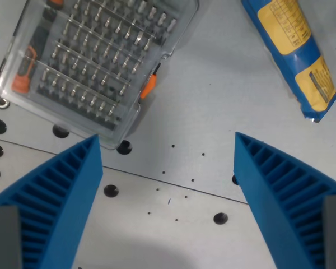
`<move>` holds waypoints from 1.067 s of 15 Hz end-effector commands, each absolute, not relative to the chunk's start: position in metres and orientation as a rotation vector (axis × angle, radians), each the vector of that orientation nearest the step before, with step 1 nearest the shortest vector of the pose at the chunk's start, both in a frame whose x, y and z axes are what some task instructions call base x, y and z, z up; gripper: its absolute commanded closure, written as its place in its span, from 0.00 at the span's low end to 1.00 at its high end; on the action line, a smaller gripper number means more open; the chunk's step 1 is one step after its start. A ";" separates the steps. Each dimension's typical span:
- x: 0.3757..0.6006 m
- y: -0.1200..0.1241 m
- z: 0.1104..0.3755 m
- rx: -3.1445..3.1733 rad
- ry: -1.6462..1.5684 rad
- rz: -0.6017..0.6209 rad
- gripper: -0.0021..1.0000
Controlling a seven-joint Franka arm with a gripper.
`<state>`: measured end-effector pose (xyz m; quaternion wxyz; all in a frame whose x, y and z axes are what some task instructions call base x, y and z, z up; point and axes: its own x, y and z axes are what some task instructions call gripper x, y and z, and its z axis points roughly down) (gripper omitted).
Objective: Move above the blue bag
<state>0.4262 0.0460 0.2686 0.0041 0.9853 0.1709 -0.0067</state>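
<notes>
Nearest the camera, the gripper (168, 162) fills the bottom of the wrist view with its two blue ribbed fingers (61, 196), one at each lower corner, their tips pointing up into the frame. The jaws stand wide apart with only bare table (173, 112) between them, and they hold nothing; that fits a task that asks only for positioning over an object, not for a grasp. The table is a grey metal plate with a seam running across and a scatter of dark mounting holes, some of them between and just beyond the fingertips. Farther off, at the wrist view's upper left, lies a clear plastic bit case (95, 61), set at an angle, rows of screwdriver bits showing through the lid and an orange latch on its edge; it is off the line of the task and probably just a distractor. At the far upper right lies the bag (294, 53), blue with yellow printed panels, flat on the table, tilted, its upper end cut off by the frame edge. It is well apart from the space between the fingers, so the gripper is not yet above it; my judgement is that the arm must shift toward the wrist view's upper right until the bag sits centred between the fingertips.
</notes>
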 end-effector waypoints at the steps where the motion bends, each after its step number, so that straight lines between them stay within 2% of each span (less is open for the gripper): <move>1: 0.434 0.039 0.264 3.045 0.694 -0.012 0.00; 16: 0.470 0.005 0.227 2.898 1.095 -0.050 0.00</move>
